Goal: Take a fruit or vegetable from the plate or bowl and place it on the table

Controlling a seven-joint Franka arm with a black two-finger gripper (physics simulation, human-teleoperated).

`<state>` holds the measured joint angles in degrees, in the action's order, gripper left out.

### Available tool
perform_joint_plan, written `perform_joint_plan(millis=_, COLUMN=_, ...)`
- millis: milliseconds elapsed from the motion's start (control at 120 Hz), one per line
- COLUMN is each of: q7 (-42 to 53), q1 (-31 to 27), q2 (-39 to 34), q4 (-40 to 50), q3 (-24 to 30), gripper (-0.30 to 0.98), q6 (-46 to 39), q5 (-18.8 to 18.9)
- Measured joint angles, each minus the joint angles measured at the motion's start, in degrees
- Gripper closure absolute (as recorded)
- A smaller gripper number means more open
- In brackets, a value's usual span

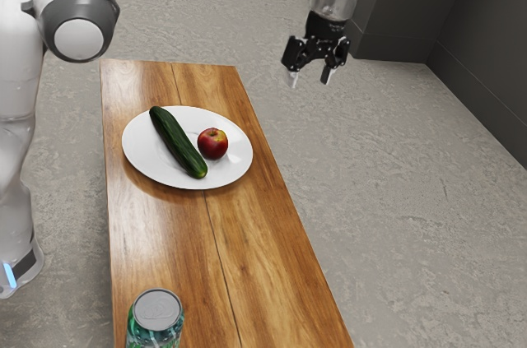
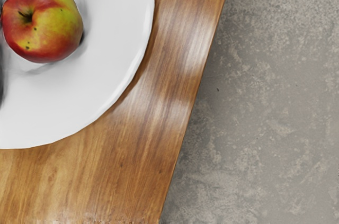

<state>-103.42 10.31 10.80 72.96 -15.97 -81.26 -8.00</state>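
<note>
My gripper [image 1: 310,78] hangs high in the exterior view, up and to that view's right of the plate, its two fingers apart with nothing between them. The white plate [image 1: 144,155] lies on the wooden table [image 1: 156,237]. On it rest a dark green cucumber [image 1: 177,142] and, beside it, a red apple [image 1: 212,144]. In the wrist view the red and yellow apple [image 2: 42,23] sits on the plate [image 2: 114,44], stem upward, with a dark sliver of the cucumber at the picture's edge.
A green can with a grey top [image 1: 156,312] stands on the table toward the exterior view's lower edge. The long table edge [image 2: 197,94] runs close past the plate, with grey floor [image 2: 270,107] beyond it. A dark cabinet [image 1: 395,11] stands behind the arm.
</note>
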Motion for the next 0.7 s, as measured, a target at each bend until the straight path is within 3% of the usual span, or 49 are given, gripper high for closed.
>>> perform_joint_plan(millis=417, q7=-16.12, q1=0.07, q2=-3.61, q4=-2.85, q3=-0.09, gripper=0.00, q6=-0.57, q5=-1.93)
perform_joint_plan(millis=550, q7=-11.64, q1=-2.08, q2=-3.23, q4=-2.40, q3=-0.30, gripper=0.00, q6=-0.54, q5=-4.86)
perform_joint_plan(millis=700, q7=2.48, q1=-5.09, q2=-1.10, q4=-1.73, q3=-0.54, gripper=0.00, q6=-0.38, q5=-5.68)
